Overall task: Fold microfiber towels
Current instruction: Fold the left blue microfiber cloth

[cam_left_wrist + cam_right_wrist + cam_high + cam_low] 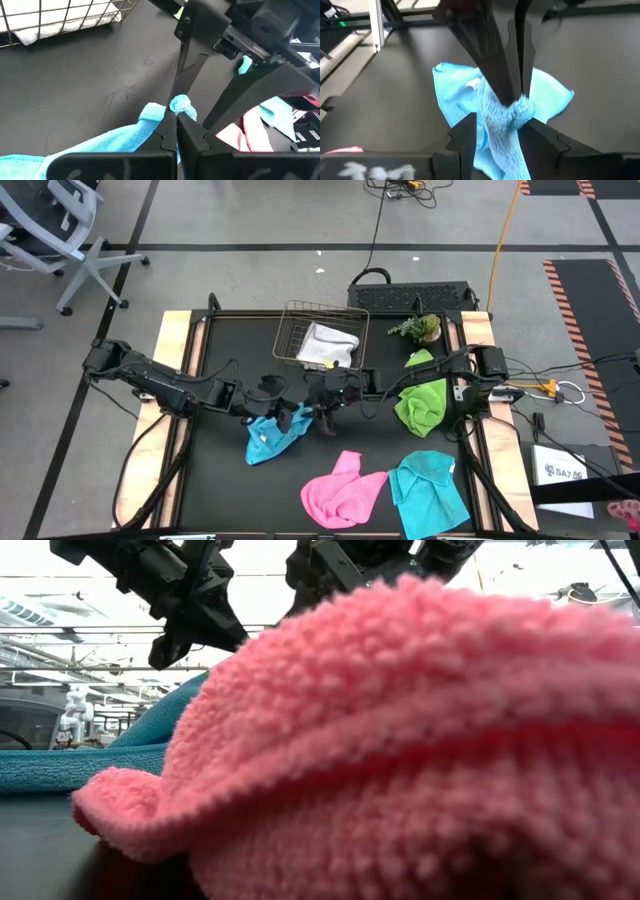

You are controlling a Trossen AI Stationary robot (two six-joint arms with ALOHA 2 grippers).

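Black worktop [220, 480], frame centre. Wire basket [296, 330], upper centre: holds one white towel [328, 347]. Blue towel [272, 438], centre-left: left gripper [287, 418] closed on its corner; right gripper [329, 418] open around the same cloth. Loose: green towel [422, 402] right, pink towel [343, 490] and second blue towel [430, 492] lower centre.

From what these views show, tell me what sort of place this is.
Probably a robotics lab or test workshop, not a home. The black work table stands on a bare grey floor with cables trailing across it, striped hazard tape marks the floor, and an office chair sits nearby.
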